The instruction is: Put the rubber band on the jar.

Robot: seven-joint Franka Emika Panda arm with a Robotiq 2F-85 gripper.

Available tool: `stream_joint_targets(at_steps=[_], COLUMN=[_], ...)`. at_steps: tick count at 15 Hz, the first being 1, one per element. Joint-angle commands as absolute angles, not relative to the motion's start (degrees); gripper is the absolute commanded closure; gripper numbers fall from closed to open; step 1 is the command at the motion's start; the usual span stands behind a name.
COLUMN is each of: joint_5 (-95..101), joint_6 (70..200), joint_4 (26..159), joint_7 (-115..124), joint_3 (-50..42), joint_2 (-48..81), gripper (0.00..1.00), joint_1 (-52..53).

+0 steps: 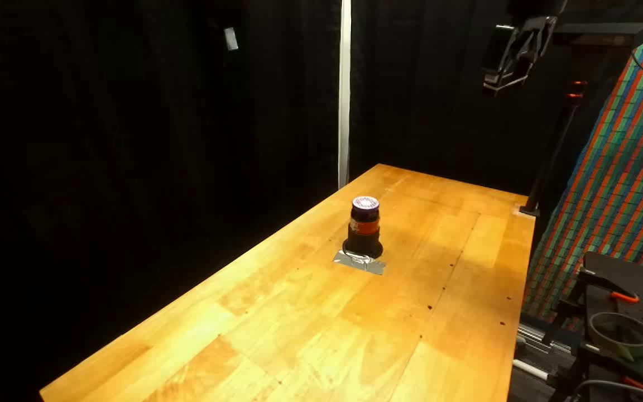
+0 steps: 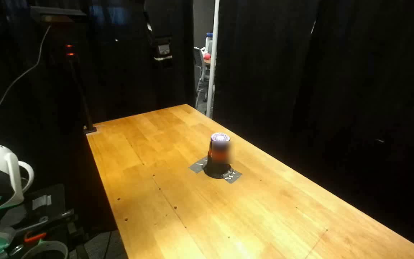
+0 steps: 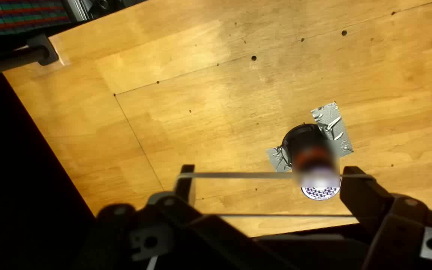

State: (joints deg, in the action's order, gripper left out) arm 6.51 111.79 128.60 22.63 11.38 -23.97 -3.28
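Note:
The jar stands upright on the wooden table, with a purple and white lid, a red-orange middle and a dark base. It also shows in an exterior view, partly blurred, and in the wrist view. My gripper is open, its fingers wide apart. The rubber band is stretched around both fingers as two thin pale strands. In both exterior views the gripper hangs high above the table, apart from the jar. In the wrist view the jar appears near the right finger.
Grey tape fixes the jar's dark base to the table. A black post stands at a table corner and carries a dark box. Black curtains surround the table. A side cart bears a tape roll.

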Motion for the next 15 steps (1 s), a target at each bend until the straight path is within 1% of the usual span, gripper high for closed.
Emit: stream_joint_targets(at_steps=[1,5,11,15], joint_5=[7.0,6.1,-2.3,2.7], joint_6=[111.6,112.1,112.0,119.7], joint_4=[128.2,127.1,118.5,114.2], joint_7=[23.0,22.8,17.4,23.5], joint_3=[10.4,10.3,9.8,10.2], joint_2=[-23.9,-22.8,-7.6,2.0], gripper=[0.0,0.0,0.0,0.0], joint_1=[-2.1,-1.7,2.5,3.8])
